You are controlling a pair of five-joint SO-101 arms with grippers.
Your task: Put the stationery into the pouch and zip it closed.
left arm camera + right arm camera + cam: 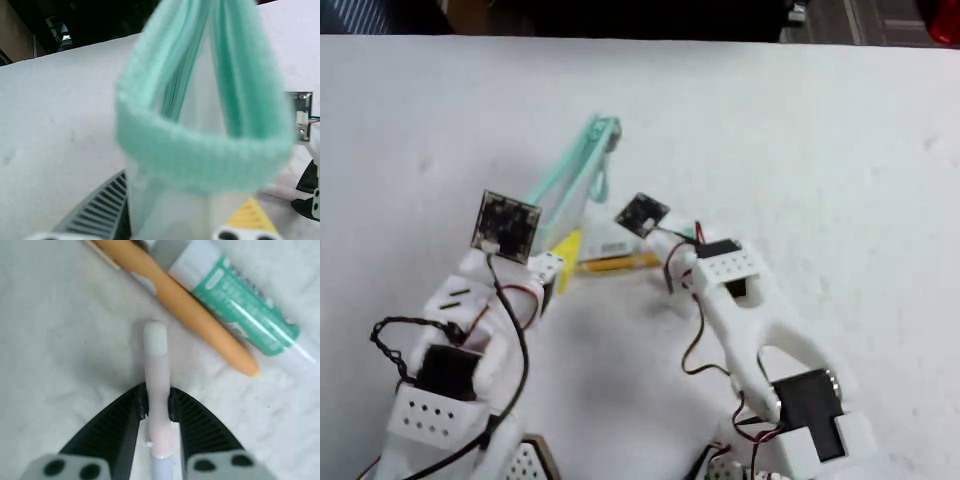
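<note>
The pouch (572, 170), mint green with clear walls, lies slanted at mid-table. Its open green rim (200, 150) looms close in the left wrist view. My left gripper (175, 222) is shut on the pouch's clear wall at its near end, one grey finger (100, 210) on one side and one yellow finger (247, 217) on the other. My right gripper (157, 407) is shut on a pale pink pen (156, 370), held low over the table. Beside that pen lie an orange pen (185, 305) and a green-and-white glue stick (240, 295). From above, the orange pen (615, 263) lies between the two arms.
The right arm (740, 300) comes in from the front right and the left arm (460, 340) from the front left, wrists close together. The right arm's camera board (300, 115) sits just beside the pouch. White table (820, 150) stretches behind and to both sides.
</note>
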